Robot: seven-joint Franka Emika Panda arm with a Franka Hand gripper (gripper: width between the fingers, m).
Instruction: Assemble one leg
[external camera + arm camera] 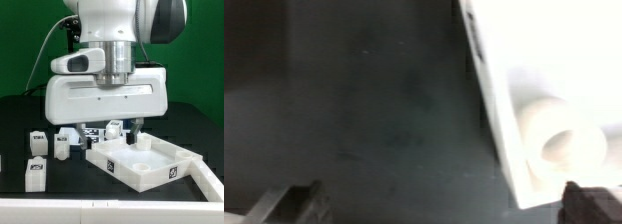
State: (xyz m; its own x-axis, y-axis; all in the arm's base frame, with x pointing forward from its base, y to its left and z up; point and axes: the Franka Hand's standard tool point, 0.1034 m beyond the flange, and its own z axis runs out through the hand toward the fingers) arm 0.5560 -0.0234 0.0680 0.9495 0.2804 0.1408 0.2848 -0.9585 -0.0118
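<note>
Three small white legs with black-and-white tags stand on the dark table at the exterior view's left: one point(38, 140), a second point(62, 144) and a third nearer the front point(36, 173). The large white panel point(150, 165) with raised rims lies at the right. My gripper point(123, 128) hangs low over the panel's far left edge, open and empty. In the wrist view my gripper point(441, 208) has dark fingertips point(295, 205) wide apart, with bare table and part of the panel between them. The panel's edge point(509, 110) and a round corner socket point(562, 142) lie beside one fingertip. No leg shows in the wrist view.
The marker board point(90, 131) lies behind the panel, partly hidden by my gripper. Another small white block point(115, 127) shows by my fingers. A pale table edge point(110, 212) runs along the front. A green wall stands behind.
</note>
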